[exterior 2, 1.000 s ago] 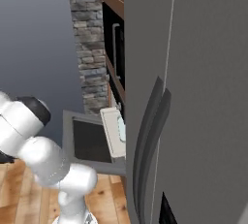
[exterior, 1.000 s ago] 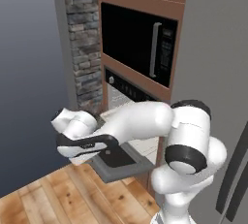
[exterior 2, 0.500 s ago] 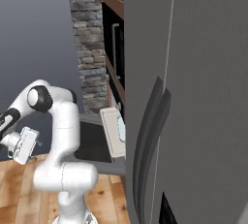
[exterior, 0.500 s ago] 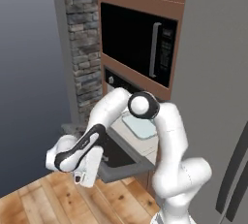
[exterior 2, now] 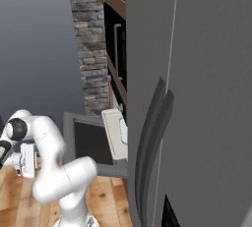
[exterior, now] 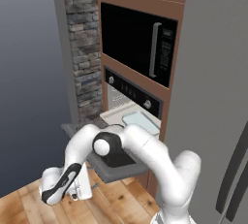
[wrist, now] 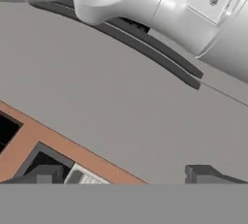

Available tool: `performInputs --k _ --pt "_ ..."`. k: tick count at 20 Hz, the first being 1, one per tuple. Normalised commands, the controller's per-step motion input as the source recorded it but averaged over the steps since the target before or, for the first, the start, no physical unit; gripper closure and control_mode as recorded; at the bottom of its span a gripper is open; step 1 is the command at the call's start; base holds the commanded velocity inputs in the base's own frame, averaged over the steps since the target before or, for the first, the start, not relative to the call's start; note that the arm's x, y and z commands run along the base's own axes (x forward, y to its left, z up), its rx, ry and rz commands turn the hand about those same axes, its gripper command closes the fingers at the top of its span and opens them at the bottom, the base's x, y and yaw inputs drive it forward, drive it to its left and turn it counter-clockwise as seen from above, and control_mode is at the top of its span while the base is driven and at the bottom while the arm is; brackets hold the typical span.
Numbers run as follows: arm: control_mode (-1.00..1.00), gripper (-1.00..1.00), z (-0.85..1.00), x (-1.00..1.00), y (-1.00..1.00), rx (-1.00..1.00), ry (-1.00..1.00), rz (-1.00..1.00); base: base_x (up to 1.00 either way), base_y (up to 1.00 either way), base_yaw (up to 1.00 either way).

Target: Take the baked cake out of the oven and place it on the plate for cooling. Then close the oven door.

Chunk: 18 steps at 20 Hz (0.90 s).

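Claw [exterior: 80, 189] spread, empty | swung lower, nearer wood floor [exterior: 116, 201] | oven door [exterior: 114, 162] stays down

Arm [exterior: 145, 155] folded low, hand near floor — jaws wide apart, empty.

Oven door [exterior: 114, 168] hangs open across centre of left base view w/ pulled-out rack and tray [exterior: 141, 120] blocking the oven [exterior: 131, 103] mouth; free room lower left over wood floor [exterior: 24, 207].
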Motion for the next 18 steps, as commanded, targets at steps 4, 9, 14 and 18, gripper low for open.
performInputs --k 4,9,14,18 --pt "-1.0 -1.0 -0.91 0.75 0.01 -0.17 0.02 0.02 0.0 0.0 0.0" --pt "-1.0 -1.0 -0.85 0.67 0.0 -0.05 0.04 0.04 0.0 0.0 0.0" --pt "-1.0 -1.0 -0.68 0.54 -0.12 -0.01 0.05 0.01 0.0 0.0 0.0" --pt "-1.0 -1.0 -0.64 0.6 -0.23 -0.01 0.05 0.01 0.0 0.0 0.0"
